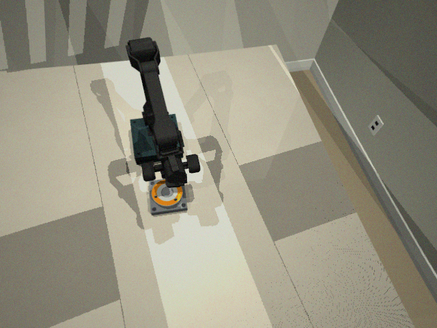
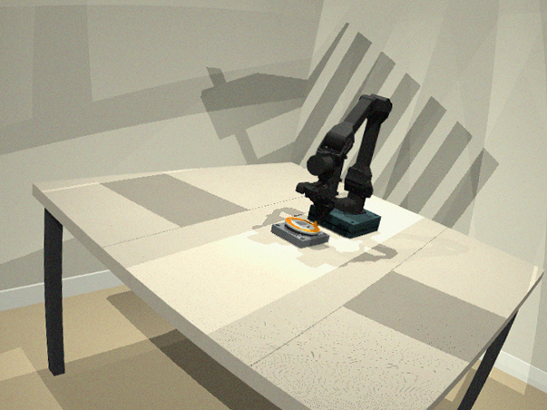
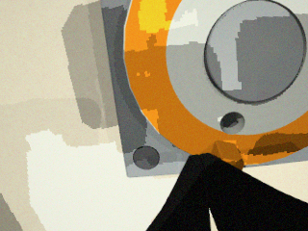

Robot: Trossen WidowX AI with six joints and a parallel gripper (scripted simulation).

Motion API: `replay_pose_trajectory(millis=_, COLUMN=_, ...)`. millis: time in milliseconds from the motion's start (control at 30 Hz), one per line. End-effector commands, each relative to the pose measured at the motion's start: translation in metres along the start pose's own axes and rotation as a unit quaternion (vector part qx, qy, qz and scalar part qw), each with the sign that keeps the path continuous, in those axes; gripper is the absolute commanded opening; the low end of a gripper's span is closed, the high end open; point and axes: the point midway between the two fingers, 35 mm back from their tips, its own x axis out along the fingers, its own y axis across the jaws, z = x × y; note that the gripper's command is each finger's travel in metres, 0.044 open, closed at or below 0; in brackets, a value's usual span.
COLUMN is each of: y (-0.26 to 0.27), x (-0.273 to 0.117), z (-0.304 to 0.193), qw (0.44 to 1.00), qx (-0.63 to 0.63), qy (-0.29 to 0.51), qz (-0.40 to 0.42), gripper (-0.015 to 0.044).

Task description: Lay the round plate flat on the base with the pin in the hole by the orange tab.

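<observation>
The orange tab [image 2: 315,224] [image 3: 228,153] sits at the plate's [image 1: 155,199] [image 2: 289,221] [image 3: 144,96] arm-side rim, beside your gripper [image 1: 175,182] [image 2: 321,222] [image 3: 199,164].
From the post [image 1: 166,191] [image 2: 303,223] [image 3: 257,53], the tab lies outward past the nearby hole [image 3: 233,122]; your empty fingers are closed against or just beside it, contact unclear.

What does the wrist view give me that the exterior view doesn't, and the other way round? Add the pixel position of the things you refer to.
Only wrist: the hole [image 3: 232,122] near the tab, readable as a dark round opening; I can't tell whether the pin is under it.

Only exterior: the arm's bent upper links [image 2: 373,137], its teal mount [image 2: 372,222] and the table legs [image 2: 53,296].

Both: the orange-ringed plate [image 3: 144,91] [image 2: 289,222] around the post [image 3: 260,53] [image 2: 303,223], the grey base [image 3: 137,169] [image 2: 302,243], and the shut gripper [image 3: 199,164] [image 2: 318,221] at the tab [image 3: 228,151] [image 2: 315,225].
</observation>
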Motion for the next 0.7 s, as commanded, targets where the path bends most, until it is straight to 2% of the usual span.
replay_pose_trajectory(millis=0, y=-0.0048, x=0.0028, z=-0.0060, qw=1.000, qx=0.002, qy=0.010, qz=-0.006, gripper=0.0000)
replay_pose_trajectory(millis=667, y=-0.0130, x=0.0027, z=-0.0078, qw=1.000, qx=0.001, qy=0.010, qz=-0.006, gripper=0.0000)
